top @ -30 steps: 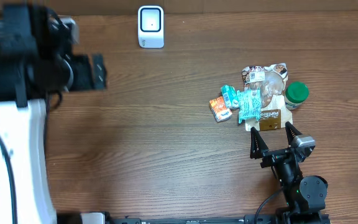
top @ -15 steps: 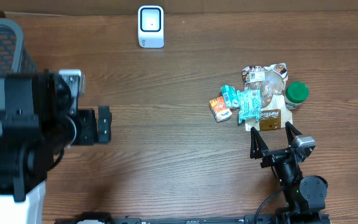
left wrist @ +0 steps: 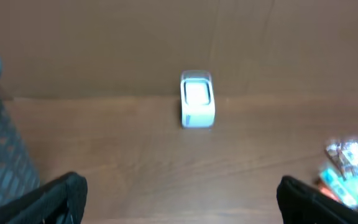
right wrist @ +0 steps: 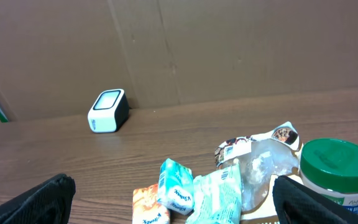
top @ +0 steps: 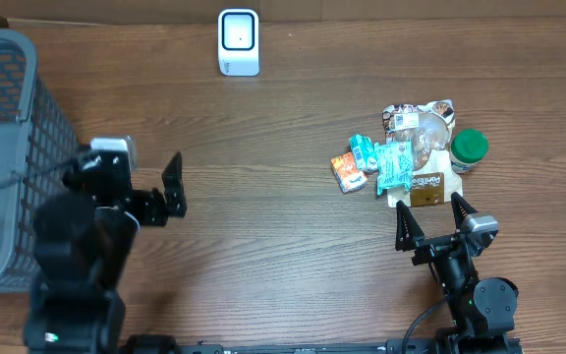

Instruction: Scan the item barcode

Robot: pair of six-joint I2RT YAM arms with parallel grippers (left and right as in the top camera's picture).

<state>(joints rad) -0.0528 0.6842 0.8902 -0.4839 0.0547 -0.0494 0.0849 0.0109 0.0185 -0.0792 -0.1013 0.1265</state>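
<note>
A: Where do the items and tools stand?
B: Grey basket [top: 8,118] sits at far left. The pile [top: 413,147] is right of centre on the desk [top: 283,246]. The left tool [left wrist: 179,205] and right tool [top: 430,221] are both fully spread and empty.
A: Which one to pick?
B: Jar [top: 469,149]: rigid, probably heaviest, so grip the body. Bag [top: 423,126] and teal packet [top: 394,167] look soft, so pinch an edge. The orange carton [top: 347,173] is stiff. Everything in the pile is touching. Scanner [top: 238,41] is top centre, with nothing in the way.

You will find no legible text. Print shows on the teal packet [right wrist: 176,186], the orange carton [right wrist: 149,205] and the green-lidded jar [right wrist: 337,173], all too blurred to read.
</note>
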